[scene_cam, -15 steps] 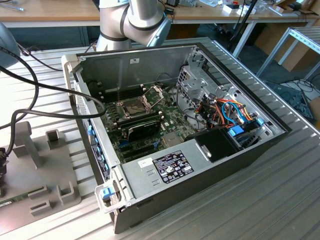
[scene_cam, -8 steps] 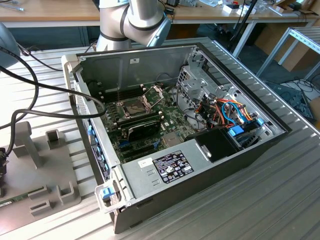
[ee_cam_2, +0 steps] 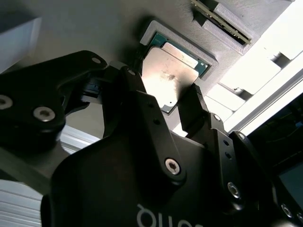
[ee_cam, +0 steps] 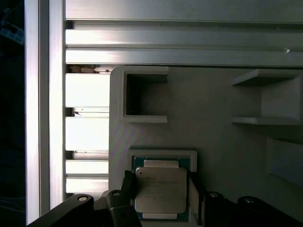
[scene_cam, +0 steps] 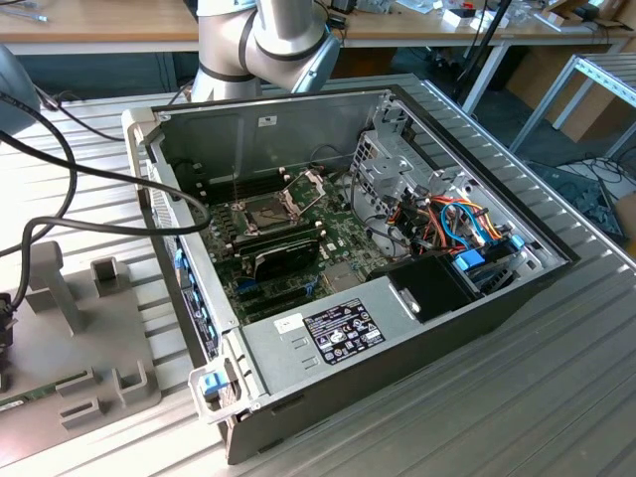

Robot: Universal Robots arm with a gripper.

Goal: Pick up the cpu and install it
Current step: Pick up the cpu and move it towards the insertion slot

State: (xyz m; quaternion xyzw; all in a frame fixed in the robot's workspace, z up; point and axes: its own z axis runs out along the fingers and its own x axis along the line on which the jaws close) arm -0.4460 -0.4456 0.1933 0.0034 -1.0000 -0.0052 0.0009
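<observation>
The cpu [ee_cam: 160, 191] is a small square chip with a dull silver top on a green board. It lies in a shallow square recess of a grey holder block [ee_cam: 213, 109]. In both wrist views my gripper [ee_cam: 161, 176] is down over it, with one black finger [ee_cam: 129, 182] against each of two opposite edges of the chip. The second wrist view shows the cpu [ee_cam_2: 170, 78] between the same fingers of the gripper [ee_cam_2: 163, 87], still seated in its recess. The jaws are shut on the chip's sides.
An open computer case [scene_cam: 427, 328] lies on the slatted metal table, with the motherboard's socket [scene_cam: 266, 211] bare and its metal frame [scene_cam: 308, 184] hinged up. The grey holder block [scene_cam: 99, 328] sits to the exterior view's left of the case. Black cables [scene_cam: 89, 174] run across that side.
</observation>
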